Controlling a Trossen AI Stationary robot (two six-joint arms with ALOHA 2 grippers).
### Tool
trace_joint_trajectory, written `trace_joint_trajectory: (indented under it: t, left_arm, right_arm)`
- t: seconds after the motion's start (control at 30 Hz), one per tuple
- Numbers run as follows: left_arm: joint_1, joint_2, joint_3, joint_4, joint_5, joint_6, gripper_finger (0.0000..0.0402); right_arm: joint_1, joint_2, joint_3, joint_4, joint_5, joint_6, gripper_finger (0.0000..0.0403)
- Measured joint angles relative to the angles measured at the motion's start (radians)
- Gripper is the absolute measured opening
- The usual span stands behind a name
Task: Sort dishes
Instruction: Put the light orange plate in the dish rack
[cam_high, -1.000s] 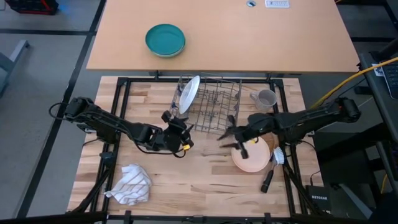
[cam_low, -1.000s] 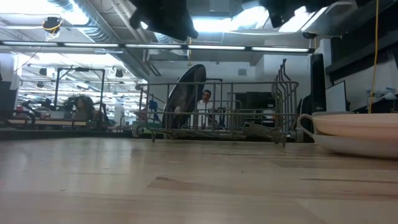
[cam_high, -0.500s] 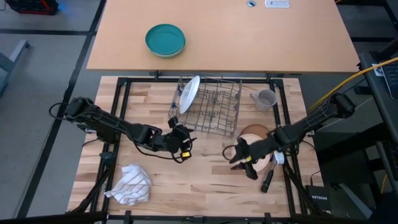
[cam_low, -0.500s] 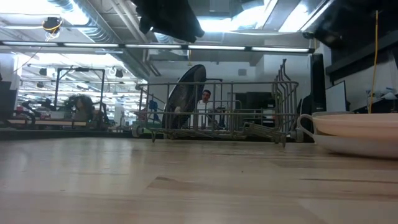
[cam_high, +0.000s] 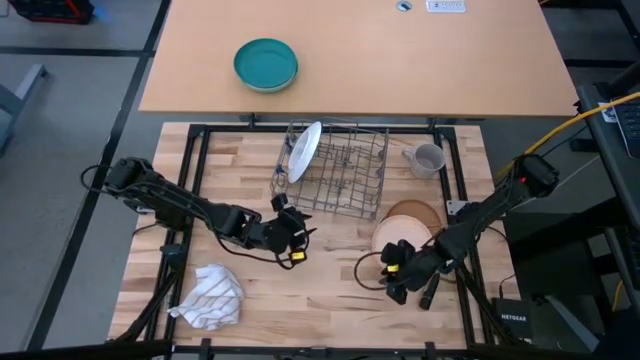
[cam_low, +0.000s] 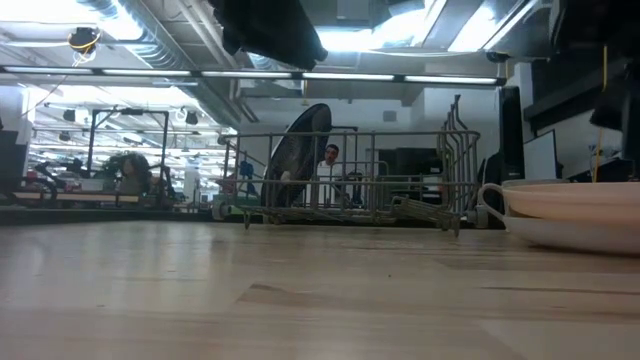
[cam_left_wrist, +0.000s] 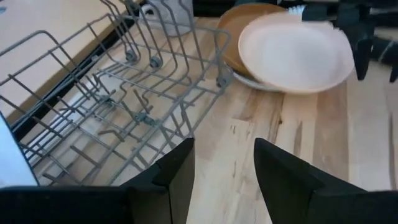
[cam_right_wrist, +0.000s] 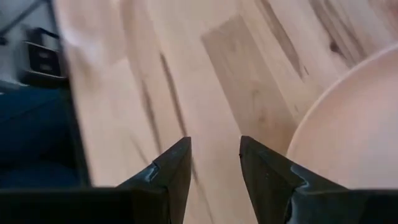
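Note:
A white plate (cam_high: 304, 150) stands on edge in the wire rack (cam_high: 338, 180), at its left end. A small grey mug (cam_high: 429, 158) sits on the table to the rack's right. A pale peach-pink dish (cam_high: 402, 236) lies on the table at the near right, and beside or under its far edge is a tan round dish (cam_high: 415, 211). My right gripper (cam_high: 392, 272) hangs open just off the pink dish's near left rim (cam_right_wrist: 336, 124) and touches nothing. My left gripper (cam_high: 291, 236) is open near the rack's near left corner, facing the rack (cam_left_wrist: 124, 93).
A teal-green bowl (cam_high: 266, 64) sits on the far table. A crumpled striped cloth (cam_high: 210, 297) lies at the near left. A dish brush (cam_high: 433, 285) lies by the right arm. Bare wood lies between the two grippers. A person (cam_low: 328, 175) sits in the room behind.
My right gripper has swung from the rack's near right corner toward the table's near edge and down, rolling as it went. It now hangs beside the pink dish's near left rim, still open. My left gripper has turned a little and has hardly moved from its place.

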Motion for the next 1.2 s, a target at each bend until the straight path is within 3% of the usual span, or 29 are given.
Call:
trace_joint_trajectory:
  t: [0.3,1.2]
  left_arm:
    - [0.0,0.034,0.0,0.008,0.026,0.001,0.0153]
    - [-0.016,0.053,0.0,0.005,0.056,-0.003,0.0153]
  right_arm:
    - [-0.003,0.087,0.0,-0.021,0.031,0.016,0.0143]
    - [-0.005,0.088,0.001,-0.134,0.121,0.014,0.0143]
